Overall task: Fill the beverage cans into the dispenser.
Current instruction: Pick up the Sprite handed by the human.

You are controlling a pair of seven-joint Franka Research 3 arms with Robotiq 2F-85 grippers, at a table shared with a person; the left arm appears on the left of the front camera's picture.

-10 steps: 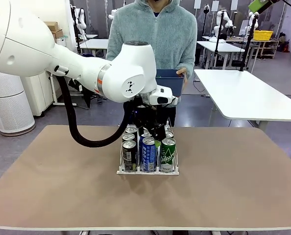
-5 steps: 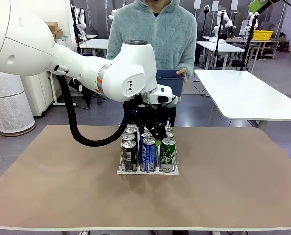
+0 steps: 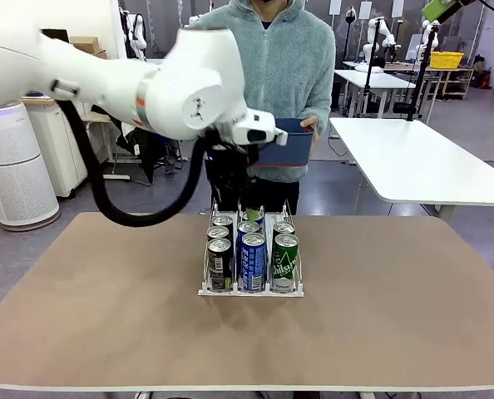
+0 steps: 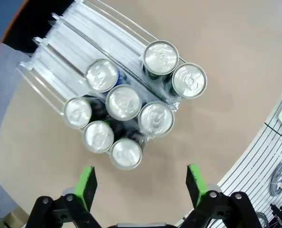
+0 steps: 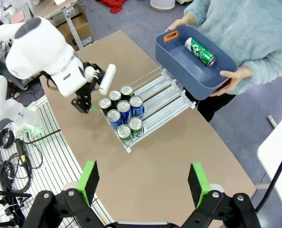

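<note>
Room: an open lab hall with a grey floor. A white side table (image 3: 422,158) stands at 2 o'clock of the brown tabletop (image 3: 380,316).
Dispenser: the dispenser (image 3: 251,291) stands at the middle of the tabletop, its three lanes running toward 12 o'clock. It is in the same spot as a second ago.
Cans: eight beverage cans (image 4: 124,102) stand upright in it, packed at the 6 o'clock end. The far stretch of the rails is bare.
Lanes: the 9 o'clock lane holds three dark cans. The middle lane holds three with a blue can (image 3: 253,259) in front. The 3 o'clock lane holds two with a green-and-white can (image 3: 285,259) in front.
Left tool: the left tool (image 4: 141,183) is released, its green pads wide apart with nothing between them. It hangs above the rack, and in its own view the silver can tops lie at 12 o'clock of its fingers. In the right wrist view it appears at 9 o'clock of the cluster.
Change: a second ago this tool was down low among the rear cans. It has since risen clear of them, and the arm has swung up toward 10 o'clock. The front row of cans has not moved.
Right tool: the right tool (image 5: 144,178) is released and empty, high over the tabletop and looking down on it.
Person: the person stands at 12 o'clock holding a dark blue bin (image 5: 193,69) with a hand (image 5: 238,73) on each end, as before.
Bin content: one green can (image 5: 200,51) lies on its side inside.
</note>
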